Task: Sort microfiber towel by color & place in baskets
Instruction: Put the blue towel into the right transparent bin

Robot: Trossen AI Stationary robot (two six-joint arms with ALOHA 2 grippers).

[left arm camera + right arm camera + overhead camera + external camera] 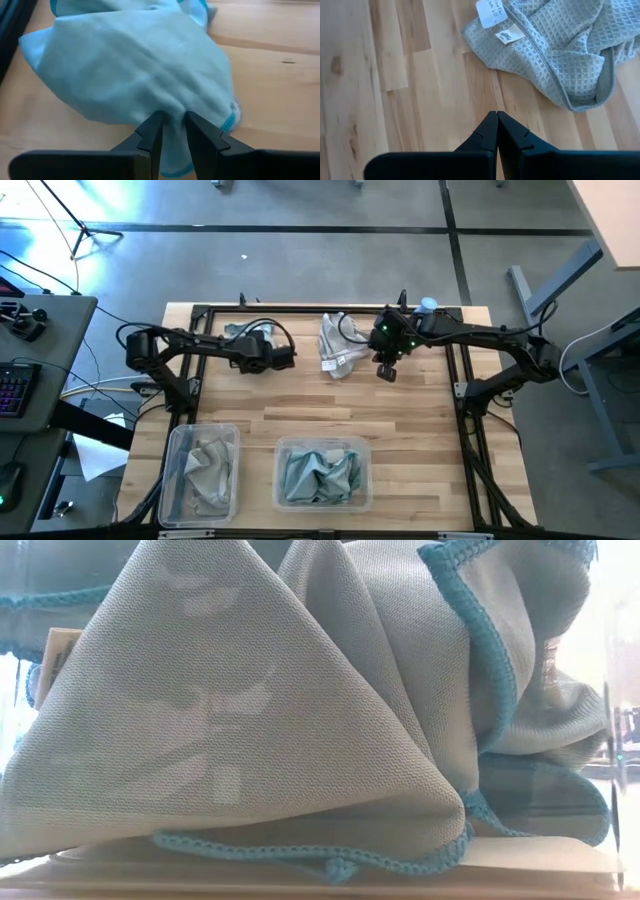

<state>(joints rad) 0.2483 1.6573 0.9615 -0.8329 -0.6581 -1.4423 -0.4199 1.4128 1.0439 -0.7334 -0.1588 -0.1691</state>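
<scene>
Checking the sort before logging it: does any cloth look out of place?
Nothing misplaced. Grey-beige cloths fill the narrower basket, teal ones the wider basket. One grey-beige towel lies loose beside the shut right gripper; the left gripper is about to pinch a teal towel.

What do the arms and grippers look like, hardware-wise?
Both arms are black, slim jointed links with black cables looped along them. The left gripper and right gripper each have two matte black, angular fingers tapering to wedge tips on a black crossbar. The right arm's wrist shows small green lights. No other markings are visible.
</scene>
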